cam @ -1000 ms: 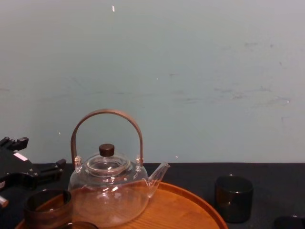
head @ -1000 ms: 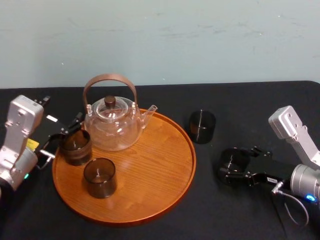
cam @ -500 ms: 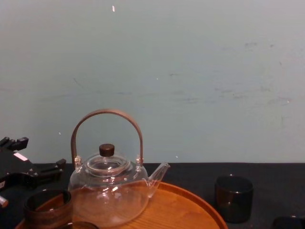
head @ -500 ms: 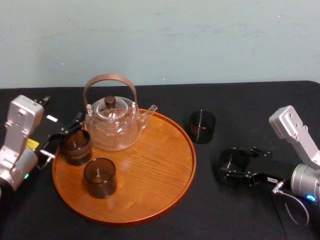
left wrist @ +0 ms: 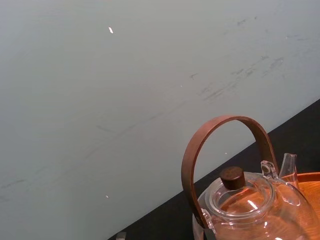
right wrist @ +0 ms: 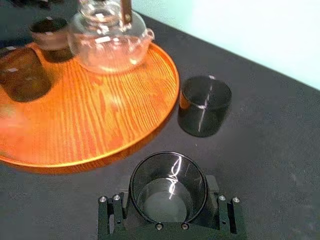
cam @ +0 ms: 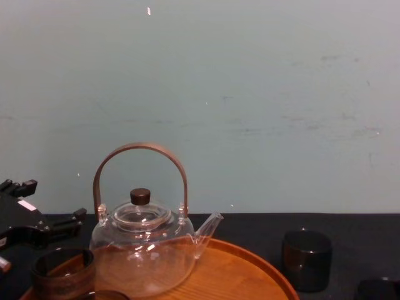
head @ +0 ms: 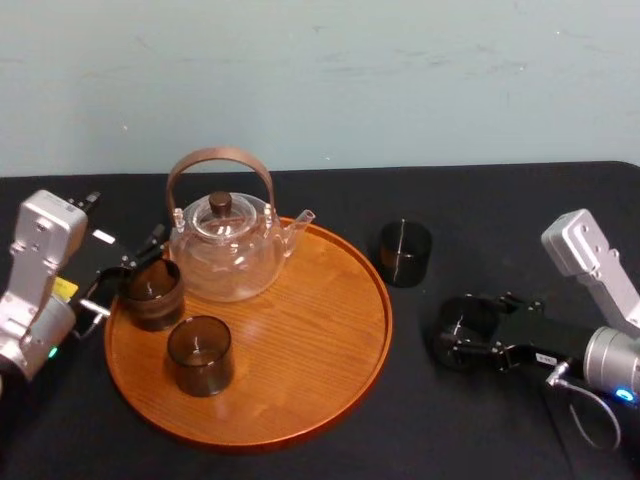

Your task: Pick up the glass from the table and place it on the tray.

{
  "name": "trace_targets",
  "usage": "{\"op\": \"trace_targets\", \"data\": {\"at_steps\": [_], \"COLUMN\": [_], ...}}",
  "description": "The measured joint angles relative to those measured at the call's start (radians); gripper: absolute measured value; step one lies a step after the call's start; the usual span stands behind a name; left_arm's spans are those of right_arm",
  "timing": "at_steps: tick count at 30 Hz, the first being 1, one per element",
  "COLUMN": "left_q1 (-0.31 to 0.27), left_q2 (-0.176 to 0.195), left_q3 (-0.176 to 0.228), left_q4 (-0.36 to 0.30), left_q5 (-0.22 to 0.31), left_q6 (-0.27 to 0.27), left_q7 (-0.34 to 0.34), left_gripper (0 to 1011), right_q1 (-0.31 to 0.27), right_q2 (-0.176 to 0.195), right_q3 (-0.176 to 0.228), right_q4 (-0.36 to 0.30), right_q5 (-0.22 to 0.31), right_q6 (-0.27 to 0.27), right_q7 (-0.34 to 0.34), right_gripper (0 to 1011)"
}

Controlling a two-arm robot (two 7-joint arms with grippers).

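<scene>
A dark smoky glass (head: 466,320) stands on the black table (head: 480,200), right of the tray (head: 320,340). My right gripper (head: 462,332) is shut on it. In the right wrist view the glass (right wrist: 168,175) sits between the black fingers (right wrist: 114,212), which touch its sides. A second glass (head: 405,253) stands free on the cloth near the tray's right rim. My left gripper (head: 128,270) stands open at the tray's left edge, beside a glass (head: 152,293) on the tray.
A clear teapot (head: 225,245) with a brown arched handle stands at the back left of the tray. Another glass (head: 200,354) stands on the tray's front left. The tray's right half is bare wood. A pale wall runs behind the table.
The right gripper's fingers have closed in on the glass between them. The left arm, the tray and the other glasses have not moved.
</scene>
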Motion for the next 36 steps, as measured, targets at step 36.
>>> {"op": "trace_targets", "data": {"at_steps": [36], "left_q1": [0.000], "left_q2": [0.000], "left_q3": [0.000], "left_q4": [0.000], "left_q5": [0.000], "left_q6": [0.000], "left_q7": [0.000], "left_gripper": [1001], "right_q1": [0.212], "right_q2": [-0.082], "right_q3": [-0.177], "right_q4": [-0.015], "right_q5": [0.014], "right_q6": [-0.135], "right_q7": [0.128], "right_gripper": [902]}}
